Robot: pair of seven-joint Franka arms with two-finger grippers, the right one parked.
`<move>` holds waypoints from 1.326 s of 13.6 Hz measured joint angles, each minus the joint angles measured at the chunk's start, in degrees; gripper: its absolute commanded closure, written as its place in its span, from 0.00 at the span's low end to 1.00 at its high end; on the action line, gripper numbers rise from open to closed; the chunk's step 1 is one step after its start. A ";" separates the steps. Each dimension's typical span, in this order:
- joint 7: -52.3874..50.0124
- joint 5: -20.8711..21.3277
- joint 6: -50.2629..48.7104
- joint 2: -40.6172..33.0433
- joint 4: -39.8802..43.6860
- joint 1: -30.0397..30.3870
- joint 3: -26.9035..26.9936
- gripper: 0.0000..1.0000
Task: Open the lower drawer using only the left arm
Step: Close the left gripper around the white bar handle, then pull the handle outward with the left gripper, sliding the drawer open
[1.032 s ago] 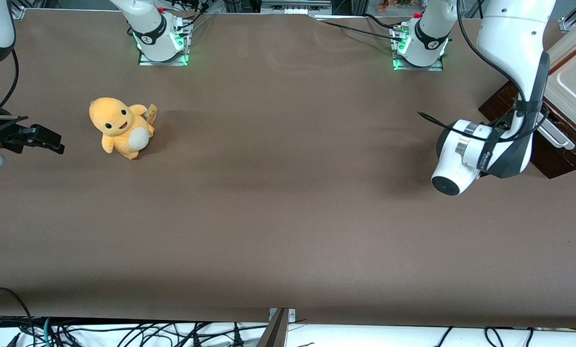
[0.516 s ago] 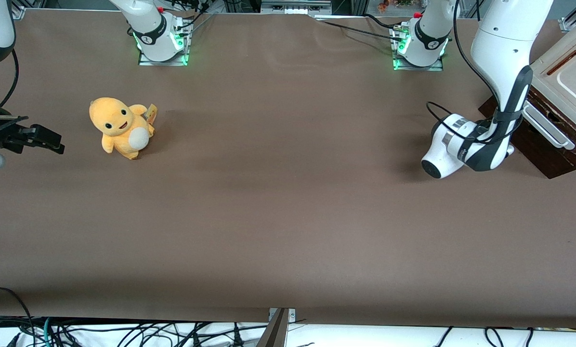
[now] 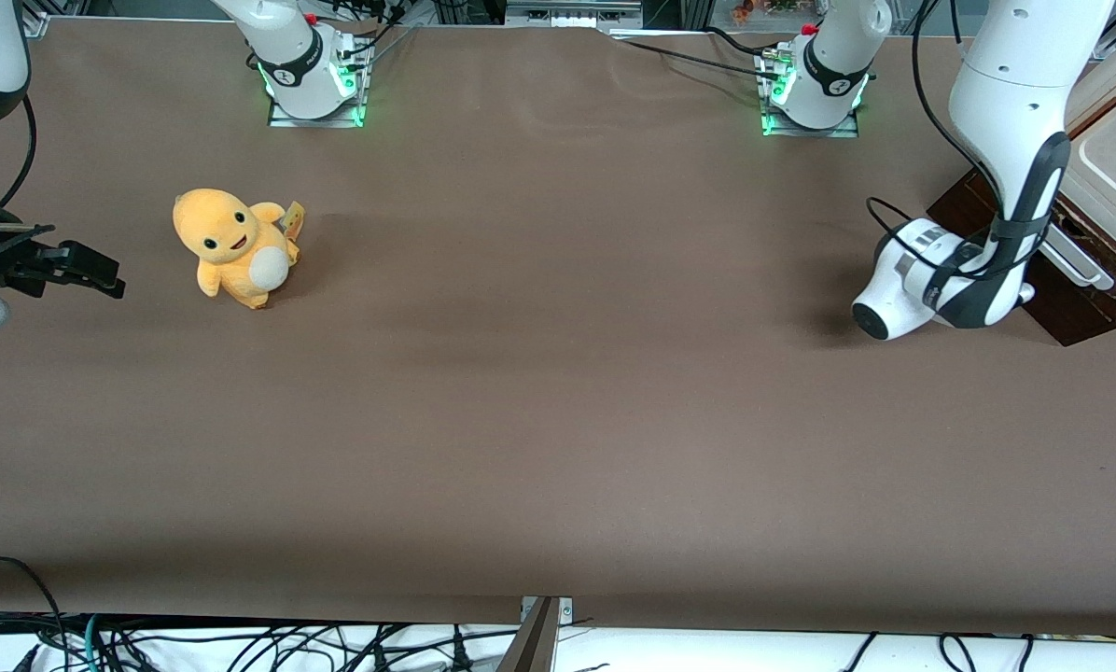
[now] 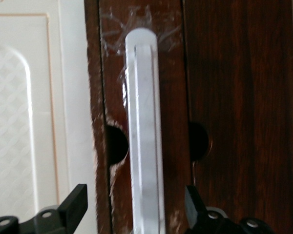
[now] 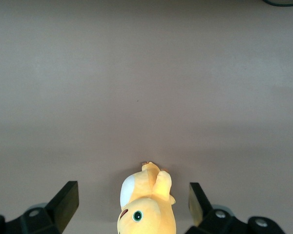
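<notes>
The front view looks steeply down over the whole worktop (image 3: pixel 558 420). The left wrist camera faces the lower drawer (image 4: pixel 234 97) closely, past its spread claw (image 4: pixel 134 209); both views show that drawer.

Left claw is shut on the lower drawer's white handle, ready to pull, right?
Not shut. The left wrist view shows the claw open, its fingers astride the lower drawer's white handle without touching it. Otherwise it is lined up as you say.

A robotics lab is showing here: white jointed arms are standing on bolted metal base plates (image 3: pixel 808 119) glowing green at the back edge of a brown-covered table (image 3: pixel 558 420). Tangled black cables (image 3: pixel 241 644) are hanging along the table's near edge.
</notes>
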 measured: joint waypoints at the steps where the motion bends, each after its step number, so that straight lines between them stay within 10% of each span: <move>1: -0.02 0.45 0.76 0.00 0.00 0.70 0.01 0.35; 10: -1.97 1.02 1.42 1.55 -0.15 1.47 -0.03 0.81; 18: -3.06 1.37 0.78 1.45 -0.14 1.38 -0.07 0.91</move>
